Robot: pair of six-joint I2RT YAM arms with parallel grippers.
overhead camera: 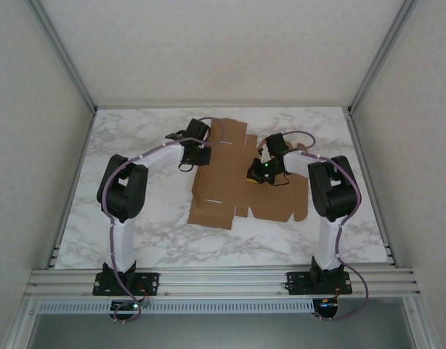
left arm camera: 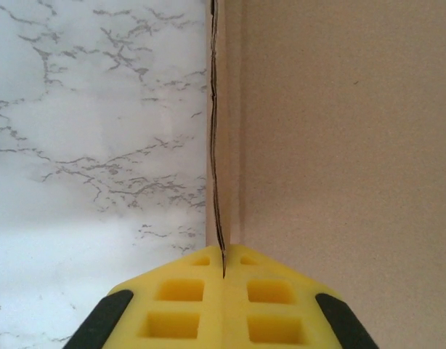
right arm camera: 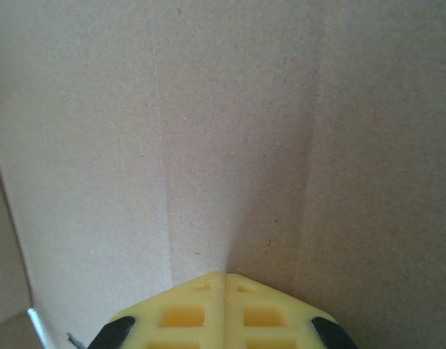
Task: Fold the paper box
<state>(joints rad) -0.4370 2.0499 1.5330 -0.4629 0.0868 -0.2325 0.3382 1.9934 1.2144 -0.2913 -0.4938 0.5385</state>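
Plain brown die-cut cardboard paper box (overhead camera: 230, 203), spread out unfolded on the white marble-patterned table (overhead camera: 157, 247), nearer the far edge than the near one, about midway between the left and right edges. Left tool (overhead camera: 201, 155) at the sheet's left border, yellow fingers (left arm camera: 187, 305) pressed fully together, tips right at the cardboard's edge beside a thin dark line along it; any pinch on the cardboard impossible to tell. Right tool (overhead camera: 255, 174) over the sheet's middle, likewise fully closed, tips close against bare cardboard with faint crease lines, gripping nothing visible.
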